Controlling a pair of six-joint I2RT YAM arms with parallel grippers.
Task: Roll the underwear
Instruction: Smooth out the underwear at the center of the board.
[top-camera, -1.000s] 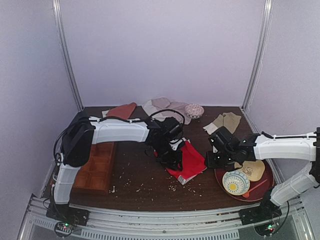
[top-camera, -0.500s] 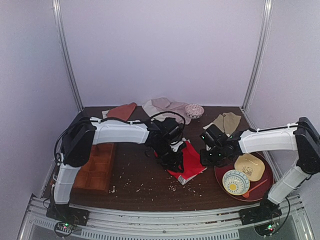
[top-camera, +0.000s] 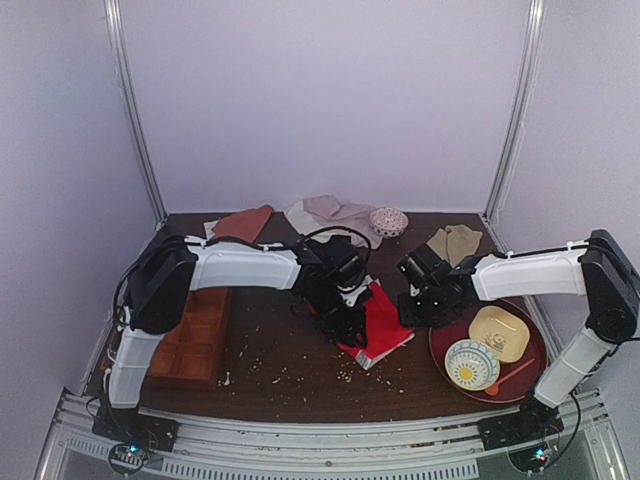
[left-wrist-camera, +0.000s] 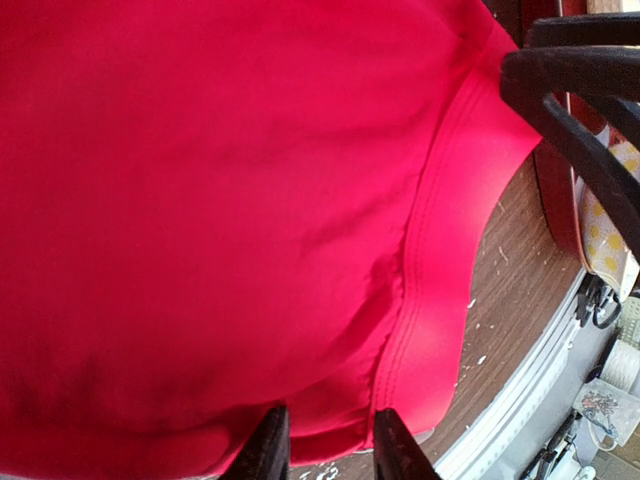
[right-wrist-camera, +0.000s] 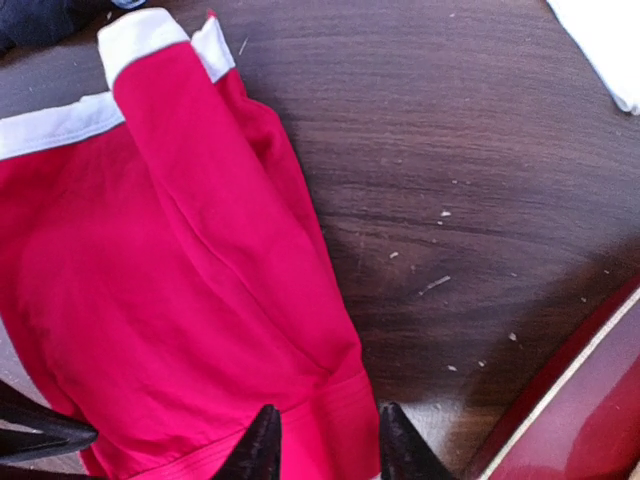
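The underwear (top-camera: 383, 322) is bright red with a white waistband and lies folded on the dark wooden table, mid-right. My left gripper (top-camera: 345, 325) is low over its left edge. In the left wrist view the red cloth (left-wrist-camera: 230, 200) fills the frame, and the left gripper (left-wrist-camera: 330, 452) has its jaws apart with the hem between the tips. My right gripper (top-camera: 412, 308) is at the garment's right edge. In the right wrist view the white waistband (right-wrist-camera: 60, 120) shows at the top left. The right gripper (right-wrist-camera: 325, 442) is open, straddling the red hem (right-wrist-camera: 340, 400).
A wooden compartment tray (top-camera: 195, 335) sits on the left. A round red tray (top-camera: 535, 378) on the right holds a patterned bowl (top-camera: 472, 365) and a yellow dish (top-camera: 500, 333). A beige-tan garment (top-camera: 450, 243), a small bowl (top-camera: 388, 221) and other cloths (top-camera: 325, 213) lie at the back. Crumbs are scattered about.
My right arm has swung left, from over the red tray to the right edge of the underwear. The left gripper has stayed on the left edge.
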